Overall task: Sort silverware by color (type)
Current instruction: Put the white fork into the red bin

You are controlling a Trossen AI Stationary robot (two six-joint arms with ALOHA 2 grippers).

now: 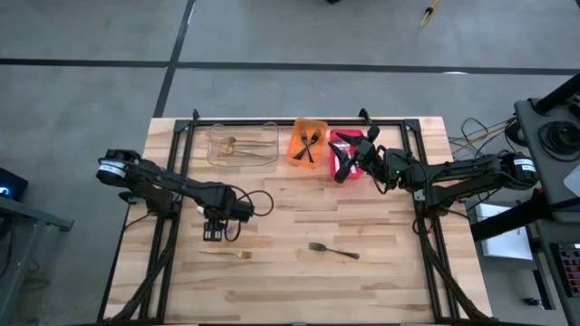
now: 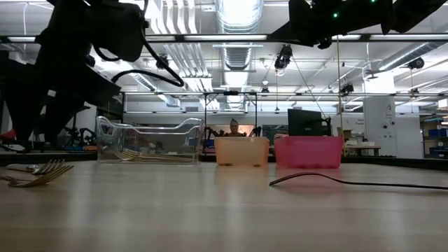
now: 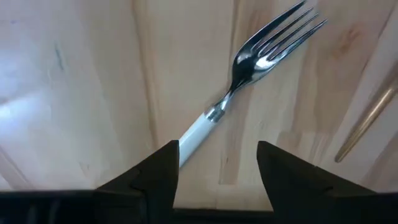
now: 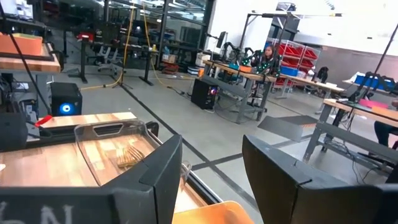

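Left claw over a silver fork, right claw above the red bin.

My left claw (image 3: 217, 180) is part open over the silver fork with the pale handle (image 3: 249, 81) lying on the bench (image 1: 299, 272); a gold fork (image 1: 227, 254) and a black fork (image 1: 333, 250) lie nearby. My right claw (image 4: 211, 174) hangs released above the red bin (image 1: 344, 145). Gold pieces (image 1: 240, 145) sit in the clear bin (image 1: 213, 149), black ones (image 1: 308, 145) in the orange bin (image 1: 297, 149).
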